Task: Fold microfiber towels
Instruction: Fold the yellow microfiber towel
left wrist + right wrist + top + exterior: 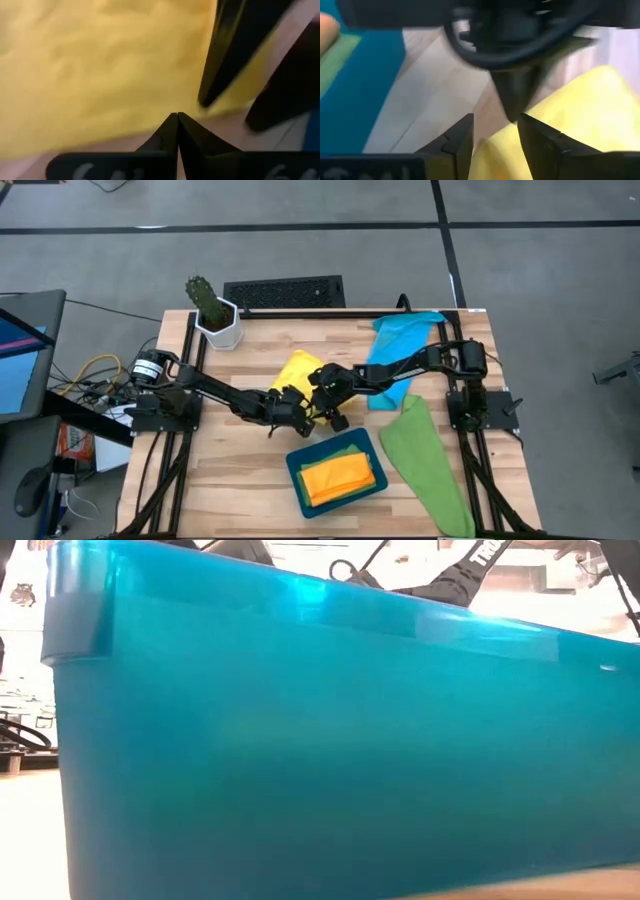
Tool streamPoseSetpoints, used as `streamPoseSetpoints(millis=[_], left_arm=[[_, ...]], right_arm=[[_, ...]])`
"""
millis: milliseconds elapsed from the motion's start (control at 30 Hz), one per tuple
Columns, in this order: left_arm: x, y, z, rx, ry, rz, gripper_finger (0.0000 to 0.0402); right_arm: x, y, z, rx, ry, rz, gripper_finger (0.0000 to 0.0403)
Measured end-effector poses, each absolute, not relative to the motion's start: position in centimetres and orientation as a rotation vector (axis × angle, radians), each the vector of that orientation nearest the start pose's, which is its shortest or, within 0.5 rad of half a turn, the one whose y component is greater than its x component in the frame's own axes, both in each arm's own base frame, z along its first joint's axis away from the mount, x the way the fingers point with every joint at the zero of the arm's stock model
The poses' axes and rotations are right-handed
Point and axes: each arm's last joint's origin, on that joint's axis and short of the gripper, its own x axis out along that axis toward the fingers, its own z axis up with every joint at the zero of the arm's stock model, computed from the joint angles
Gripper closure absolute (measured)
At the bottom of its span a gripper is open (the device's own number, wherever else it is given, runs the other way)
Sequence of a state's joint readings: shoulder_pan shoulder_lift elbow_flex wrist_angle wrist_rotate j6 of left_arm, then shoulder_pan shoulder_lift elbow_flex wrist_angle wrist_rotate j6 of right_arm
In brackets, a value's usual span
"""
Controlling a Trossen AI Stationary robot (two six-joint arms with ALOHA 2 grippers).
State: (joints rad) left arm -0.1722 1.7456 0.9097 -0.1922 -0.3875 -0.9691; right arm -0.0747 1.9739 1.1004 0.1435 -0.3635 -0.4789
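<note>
A yellow towel point(298, 372) lies partly folded at the table's middle, and both grippers meet at its near edge. My left gripper point(303, 412), coming from the left, is shut, with its tips point(177, 120) at the towel's edge point(100, 75). My right gripper point(322, 402), coming from the right, stands open with a corner of the yellow towel point(492, 150) between its fingers. A blue towel point(400, 348) lies at the far right and a green towel point(425, 455) at the near right. An orange towel point(338, 476) lies folded on a green one in the teal tray point(296, 465). My left gripper's shut fingertips point(172, 131) stand right at the yellow towel's near edge point(150, 127); nothing shows between them, and I cannot tell whether they touch the cloth. My right gripper's open fingers point(465, 137) stand on either side of the towel's corner; I cannot tell whether they touch it.
The teal tray's wall point(320, 740) fills the low view, just near of the grippers. A white pot with a cactus point(215, 315) stands at the far left corner. Bare wood point(230, 470) lies at the near left.
</note>
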Motion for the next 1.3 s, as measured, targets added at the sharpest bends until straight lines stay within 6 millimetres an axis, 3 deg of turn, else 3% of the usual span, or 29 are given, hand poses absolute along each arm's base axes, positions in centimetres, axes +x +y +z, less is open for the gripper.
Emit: streamPoseSetpoints(millis=[167,333,533,733,800,1000,1133,1300], left_arm=[[31.3,-5.0,16.0,-0.562,0.887,0.65,0.0401],[30.7,-5.8,18.9,-0.558,0.814,0.655,0.0401],[30.1,-6.1,21.0,-0.518,0.691,0.695,0.0401],[30.2,-6.0,21.5,-0.514,0.648,0.693,0.0401],[30.1,-6.2,21.5,-0.515,0.663,0.68,0.0401],[30.0,-6.6,21.5,-0.463,0.65,0.684,0.0401],[30.2,-5.7,21.2,-0.406,0.626,0.733,0.0401],[31.2,-3.3,19.0,-0.414,0.63,0.667,0.0401]], right_arm=[[39.7,-2.9,13.7,-0.293,0.626,0.409,0.0218],[39.7,-3.2,13.7,-0.284,0.631,0.403,0.0219],[39.1,-4.5,18.2,-0.313,0.533,0.354,0.0226],[38.7,-5.9,20.3,-0.286,0.474,0.298,0.0227],[37.7,-6.4,21.6,-0.243,0.504,0.296,0.0228],[32.1,-7.4,25.3,-0.216,0.712,0.335,0.0235],[29.2,-7.9,24.0,-0.134,0.862,0.413,0.0243],[27.9,-8.0,20.3,-0.071,0.847,0.404,0.0256]])
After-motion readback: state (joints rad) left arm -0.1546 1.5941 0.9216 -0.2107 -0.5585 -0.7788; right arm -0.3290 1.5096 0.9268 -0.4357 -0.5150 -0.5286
